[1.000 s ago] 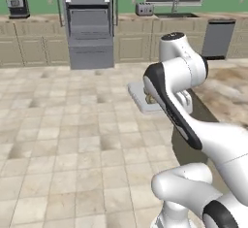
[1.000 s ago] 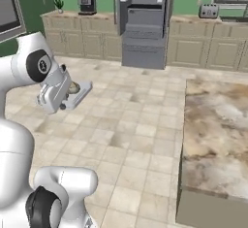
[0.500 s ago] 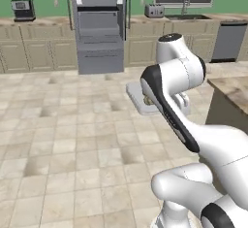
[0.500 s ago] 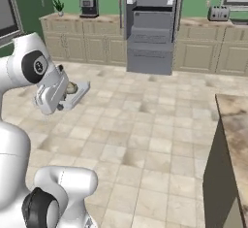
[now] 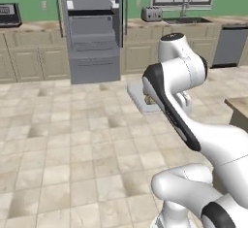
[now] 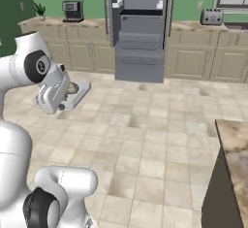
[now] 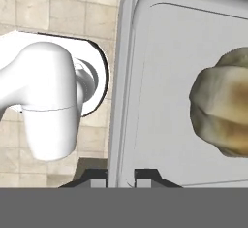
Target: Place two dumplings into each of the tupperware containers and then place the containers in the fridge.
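The arm carries one tupperware container (image 7: 164, 91) above the tiled floor (image 5: 72, 144), clear of any counter. In the hand view the gripper (image 7: 121, 176) has its two dark fingertips (image 7: 97, 176) standing close together at the container's near rim, one on either side of the raised edge, so the jaws are narrow and clamped on that rim. The container is a pale, shallow tray; a dumpling (image 7: 223, 105) lies on its floor toward the right side of that view, tan with a darker brown patch. From the left base view the same container (image 5: 138, 96) projects to the left of the arm's forearm, roughly level, with a small tan lump (image 5: 149, 98) showing just at the point where the arm covers it. From the right base view the container (image 6: 80, 92) projects to the right of the hand, slightly tilted, with a rounded lump (image 6: 72, 87) resting in it close to the hand. How many dumplings the tray holds cannot be told. The fridge (image 5: 94, 33) stands against the far wall between runs of beige cabinets (image 5: 29, 57), well apart from the container, its doors open and its shelves and grey drawers exposed. A toaster (image 5: 151, 13) sits on the counter to the right of the fridge. A stone-topped counter (image 6: 237, 144) edge shows at the lower right of the right base view.
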